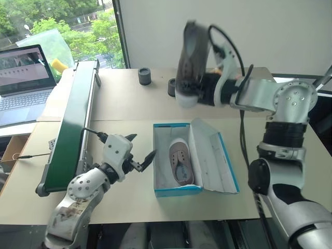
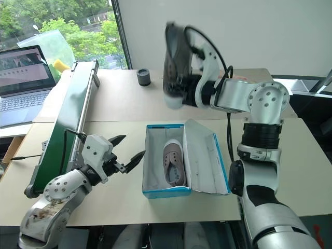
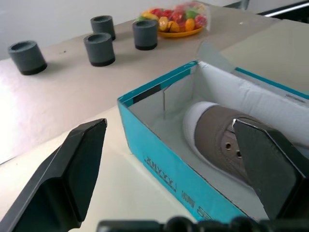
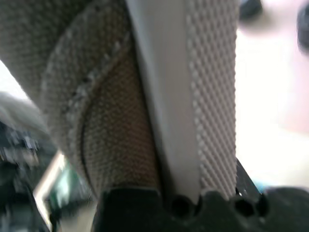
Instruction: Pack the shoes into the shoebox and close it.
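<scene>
Your right gripper (image 1: 199, 88) clamps one shoe (image 1: 191, 65) aloft; left gripper (image 1: 141, 150) stands spread beside the shoebox (image 1: 179, 191), other shoe (image 1: 180, 162) inside.

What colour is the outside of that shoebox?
Turquoise-blue outside, white inside; the shoebox shows best in the left wrist view.

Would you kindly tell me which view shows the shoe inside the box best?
The left eye view: the whole shoe lies in plain sight in the open box, seen from above. The right eye view shows much the same. The left wrist view gives only its front part, partly behind a finger.
</scene>
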`<act>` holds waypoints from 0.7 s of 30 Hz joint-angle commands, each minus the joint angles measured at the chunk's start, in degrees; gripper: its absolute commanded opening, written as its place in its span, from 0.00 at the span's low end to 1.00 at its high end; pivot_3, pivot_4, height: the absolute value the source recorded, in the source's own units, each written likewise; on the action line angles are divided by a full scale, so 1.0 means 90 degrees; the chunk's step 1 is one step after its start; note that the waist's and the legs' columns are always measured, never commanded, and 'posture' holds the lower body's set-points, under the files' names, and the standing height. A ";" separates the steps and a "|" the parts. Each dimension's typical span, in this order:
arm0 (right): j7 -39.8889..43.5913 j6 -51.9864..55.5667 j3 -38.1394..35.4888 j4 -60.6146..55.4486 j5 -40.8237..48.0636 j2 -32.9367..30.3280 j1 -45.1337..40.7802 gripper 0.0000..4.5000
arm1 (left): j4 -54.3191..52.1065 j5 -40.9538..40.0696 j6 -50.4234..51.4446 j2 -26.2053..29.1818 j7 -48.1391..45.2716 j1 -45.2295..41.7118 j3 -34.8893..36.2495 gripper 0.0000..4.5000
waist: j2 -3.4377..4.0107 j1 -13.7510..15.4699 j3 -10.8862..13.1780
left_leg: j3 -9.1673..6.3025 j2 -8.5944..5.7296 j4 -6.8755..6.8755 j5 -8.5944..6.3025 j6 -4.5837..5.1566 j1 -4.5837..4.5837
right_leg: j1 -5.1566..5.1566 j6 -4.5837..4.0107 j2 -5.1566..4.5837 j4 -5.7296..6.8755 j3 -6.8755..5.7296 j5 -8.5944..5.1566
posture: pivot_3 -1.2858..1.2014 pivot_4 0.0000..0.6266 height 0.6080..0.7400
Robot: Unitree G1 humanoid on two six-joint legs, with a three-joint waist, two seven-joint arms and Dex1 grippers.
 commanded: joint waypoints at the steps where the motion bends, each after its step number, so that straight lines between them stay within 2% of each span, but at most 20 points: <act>1: -0.0574 0.0324 0.1004 0.0285 0.2182 -0.0737 -0.0030 0.25 | -0.0265 -0.0144 -0.0024 0.0281 -0.0285 -0.0112 0.0011 1.00 | 0.0001 0.0005 0.0001 | 0.0000 0.0000 0.0000 0.0000 0.0000 -0.0001 | -0.0001 0.0000 0.0000 -0.0001 0.0000 0.0000 | 0.52 0.24 1.00; 2: -0.0767 0.0200 0.1514 0.0323 0.3003 -0.1057 0.0017 0.25 | -0.0245 -0.0152 -0.0026 0.0309 -0.0284 -0.0160 0.0013 1.00 | 0.0001 -0.0001 0.0002 | 0.0000 -0.0001 0.0000 0.0001 0.0001 -0.0005 | -0.0003 0.0000 0.0000 -0.0002 0.0000 0.0000 | 0.52 0.24 1.00; 4: -0.0704 0.0060 0.2248 0.0328 0.3785 -0.1400 0.0158 0.25 | -0.0215 -0.0209 -0.0013 0.0305 -0.0288 -0.0252 0.0030 1.00 | 0.0000 -0.0001 0.0002 | 0.0000 0.0000 0.0000 0.0001 0.0002 -0.0009 | -0.0002 0.0001 0.0001 -0.0006 -0.0002 0.0000 | 0.52 0.24 1.00; 9: -0.0314 -0.0106 0.3083 0.0360 0.3885 -0.1481 0.0801 0.25 | -0.0247 -0.0167 -0.0102 0.0388 -0.0389 -0.0202 -0.0116 1.00 | -0.0003 -0.0025 0.0001 | 0.0004 0.0003 0.0000 -0.0001 0.0005 -0.0002 | 0.0005 0.0003 0.0005 -0.0008 0.0002 -0.0001 | 0.52 0.24 1.00; 13: -0.0686 -0.0486 0.3210 0.0081 0.3885 -0.1237 0.1420 0.25 | -0.0433 -0.0238 -0.0197 0.0762 -0.0771 0.0119 -0.0065 1.00 | -0.0003 -0.0029 0.0001 | 0.0004 0.0005 0.0000 -0.0001 0.0005 -0.0013 | -0.0007 0.0003 0.0005 -0.0006 0.0003 -0.0001 | 0.52 0.24 1.00; 18: -0.1643 -0.0883 0.2910 0.0108 0.3885 -0.0605 0.1788 0.25 | -0.0476 -0.0426 -0.0251 0.1264 -0.1202 0.0503 0.0480 1.00 | -0.0002 -0.0024 0.0001 | 0.0003 0.0017 0.0003 -0.0001 0.0005 -0.0009 | -0.0008 0.0000 0.0013 -0.0001 0.0006 0.0001 | 0.52 0.24 1.00; 21: -0.2604 -0.1273 0.2558 -0.0107 0.3885 0.0148 0.2147 0.25 | -0.0470 -0.0475 -0.0313 0.1553 -0.1426 0.0734 0.0871 1.00 | -0.0013 -0.0009 -0.0005 | 0.0002 0.0017 0.0003 -0.0001 0.0005 -0.0006 | -0.0004 0.0000 0.0011 -0.0002 0.0003 0.0001 | 0.52 0.24 1.00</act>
